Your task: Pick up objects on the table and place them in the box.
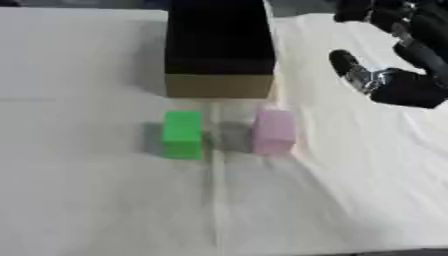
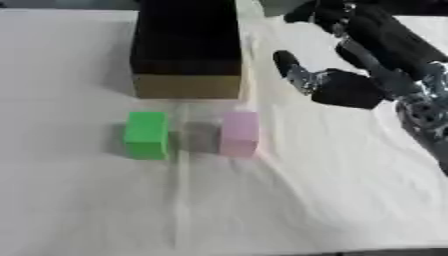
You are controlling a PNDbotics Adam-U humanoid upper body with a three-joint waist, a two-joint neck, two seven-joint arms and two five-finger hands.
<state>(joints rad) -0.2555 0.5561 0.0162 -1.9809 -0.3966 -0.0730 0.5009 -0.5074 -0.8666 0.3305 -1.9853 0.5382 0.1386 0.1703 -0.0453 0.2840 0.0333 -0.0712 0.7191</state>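
Observation:
A green block [image 1: 182, 134] and a pink block [image 1: 274, 131] lie side by side on the white cloth, a small gap between them. Just behind them stands the box [image 1: 219, 85], with a tan front wall and a dark inside; I cannot see anything in it. My right hand [image 2: 346, 89] hovers to the right of the box, above and behind the pink block. Its thumb [image 2: 293, 71] sticks out toward the box, its fingers [image 2: 325, 14] are spread, and it holds nothing. My left hand shows in no view.
The white cloth [image 1: 105, 200] covers the table and is creased to the right of the blocks. A fold line runs from between the blocks toward the near edge. My right forearm [image 2: 420, 105] comes in from the right side.

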